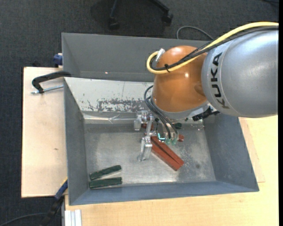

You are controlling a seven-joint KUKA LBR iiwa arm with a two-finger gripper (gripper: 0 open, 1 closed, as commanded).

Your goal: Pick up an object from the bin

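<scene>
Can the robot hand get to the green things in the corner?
Probably yes. Two dark green clips lie side by side on the bare bin floor, with nothing between them and the hand. The bin's wall is close beside them, though.

Place: we take this for a robotics lab or research workroom.
Machine: we see a heavy silver industrial arm (247, 75) with "KUKA" lettered on its casing, an orange cover (177, 84) at its wrist and a yellow cable (230, 35) looped over it.
Work area: we see a grey metal bin (132, 53) with scuffed, scratched walls beneath the arm.
Floor: we see dark carpet (26, 31), the kind laid in offices.
Furniture: we see the black star-shaped foot of a swivel chair (137, 11) on the carpet beyond the bin.
</scene>
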